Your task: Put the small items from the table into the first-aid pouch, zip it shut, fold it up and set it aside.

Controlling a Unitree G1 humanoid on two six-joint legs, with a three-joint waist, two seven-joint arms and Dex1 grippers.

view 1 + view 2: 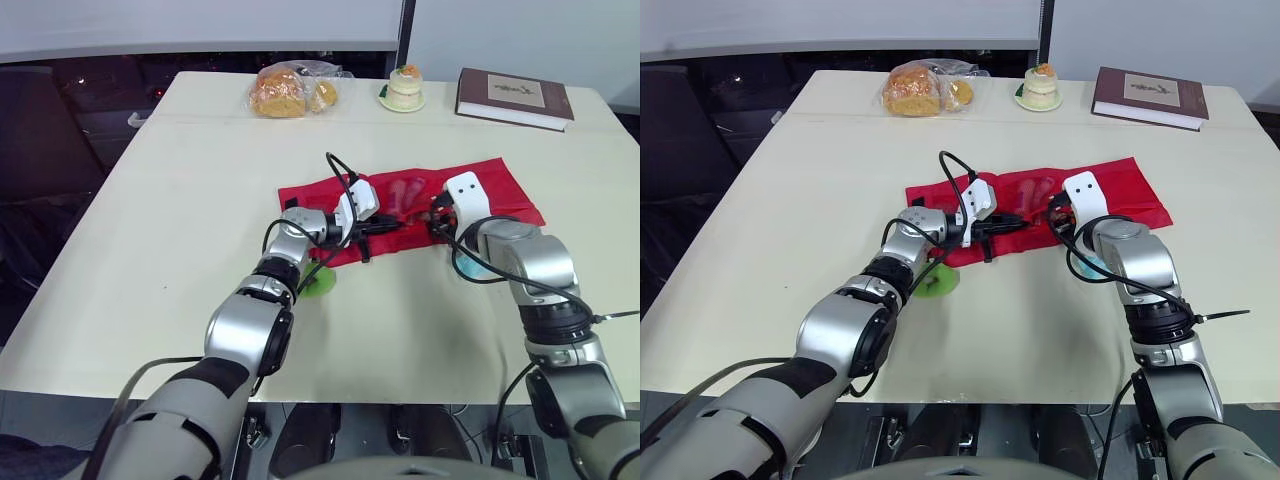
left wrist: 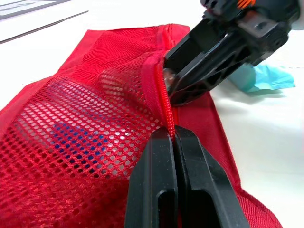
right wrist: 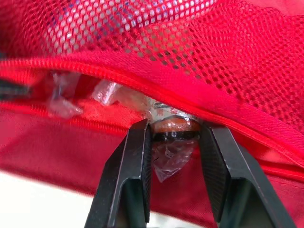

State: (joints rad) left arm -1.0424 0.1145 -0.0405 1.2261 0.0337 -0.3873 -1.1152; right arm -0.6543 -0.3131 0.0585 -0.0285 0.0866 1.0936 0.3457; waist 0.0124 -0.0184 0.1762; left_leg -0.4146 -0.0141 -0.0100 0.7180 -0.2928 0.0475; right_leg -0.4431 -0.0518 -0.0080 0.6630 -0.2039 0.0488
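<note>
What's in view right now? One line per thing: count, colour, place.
table: 1, cream, under everything
first-aid pouch: 1, red mesh, table centre, zip not fully shut
wrapped item: 1, orange and black in clear wrap, at the pouch opening
green item: 1, green, on the table at the pouch's near edge, by the left forearm
blue item: 1, light blue, on the table by the right forearm
bread bag: 1, clear with golden-brown bread, far edge
cake: 1, white, small dish, right of the bread
book: 1, dark red, far right
left gripper: 1, black, shut on the pouch's zip edge
right gripper: 1, black, shut on the wrapped item
</note>
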